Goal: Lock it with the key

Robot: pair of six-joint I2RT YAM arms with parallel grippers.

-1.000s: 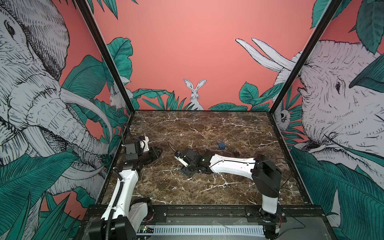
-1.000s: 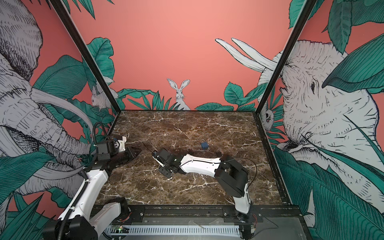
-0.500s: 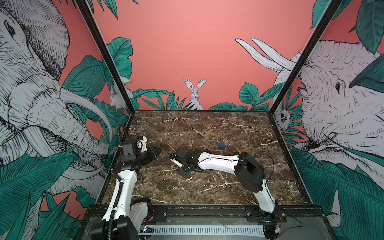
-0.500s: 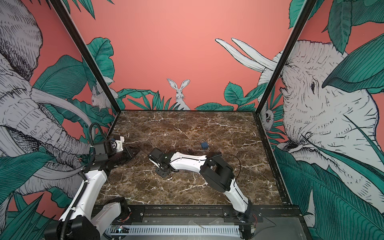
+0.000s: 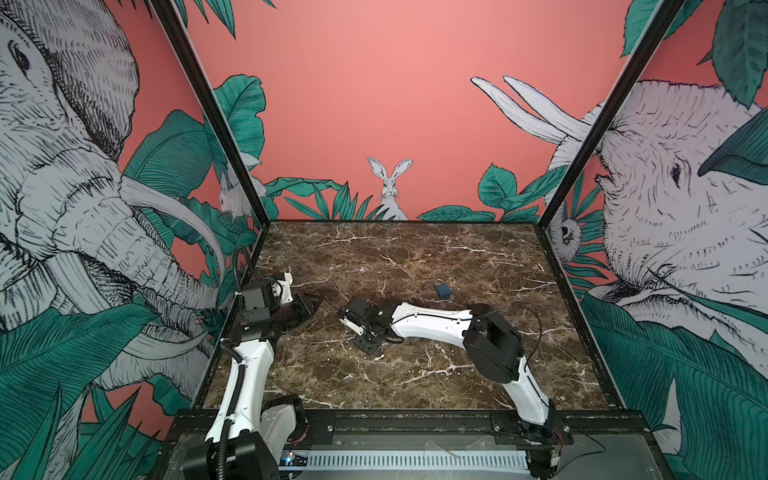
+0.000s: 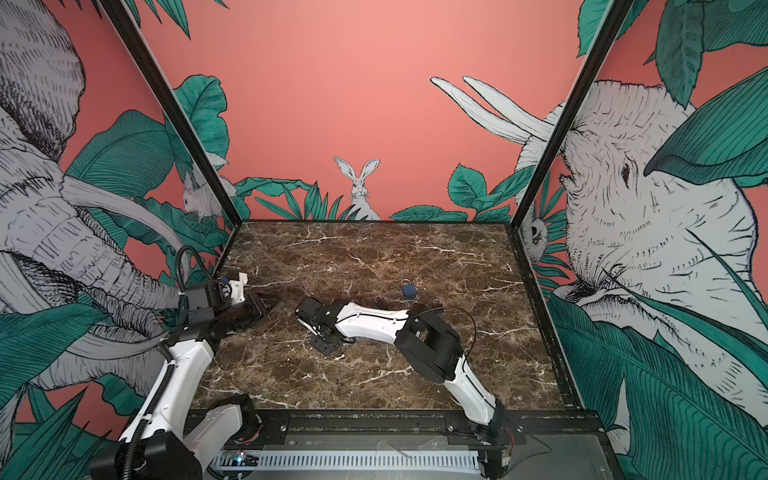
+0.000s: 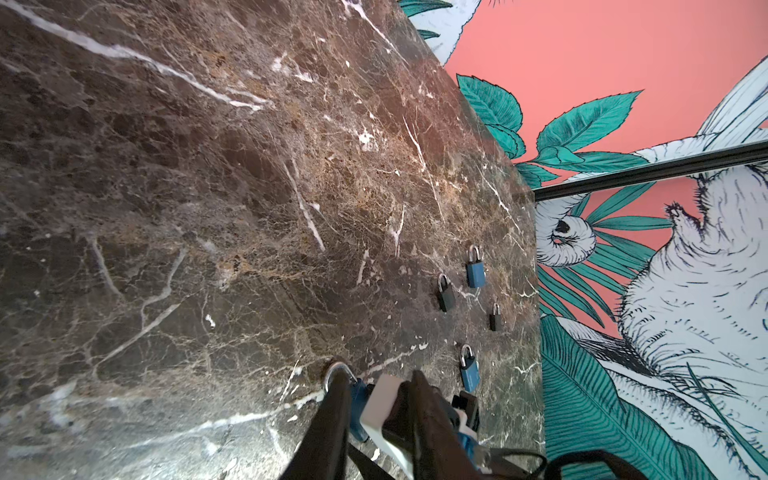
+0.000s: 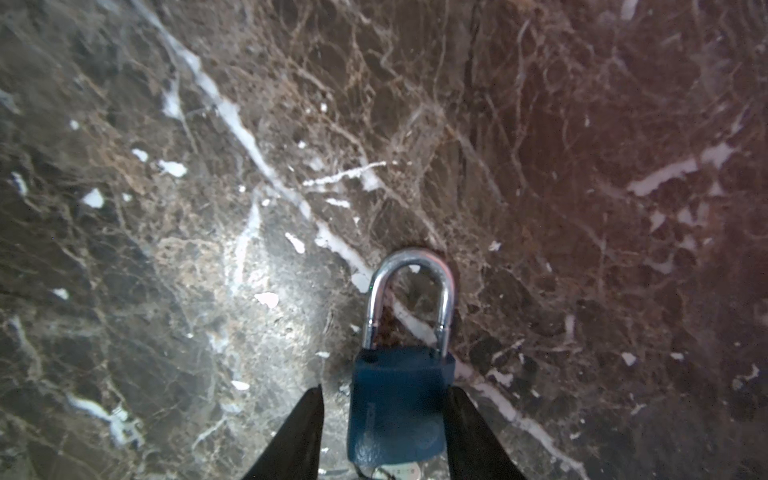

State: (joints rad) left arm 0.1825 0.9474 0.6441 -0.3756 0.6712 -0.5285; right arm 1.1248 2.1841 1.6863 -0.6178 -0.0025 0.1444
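Note:
A blue padlock (image 8: pixel 399 403) with a silver shackle lies flat on the marble table (image 8: pixel 208 208). A silver key head (image 8: pixel 395 472) shows at its bottom end. My right gripper (image 8: pixel 385 386) straddles the padlock body. One finger touches its side and a strip of table shows between the body and the other finger. In both top views this gripper (image 5: pixel 365 347) (image 6: pixel 326 347) points down at the table's middle left and hides the padlock. My left gripper (image 7: pixel 376 374) (image 5: pixel 311 307) hangs close by at the left edge, jaws slightly apart. The same padlock (image 7: pixel 357 405) shows beyond its fingers.
Several other padlocks lie right of centre: a blue padlock (image 7: pixel 475 272) (image 5: pixel 443 289), a black padlock (image 7: pixel 445 295), a smaller black padlock (image 7: pixel 494 318) and a second blue padlock (image 7: pixel 469 374). The right forearm (image 5: pixel 432 326) stretches low across the middle. Painted walls close three sides.
The right arm's elbow has swung left and its gripper has lowered over the padlock. The left arm has barely moved.

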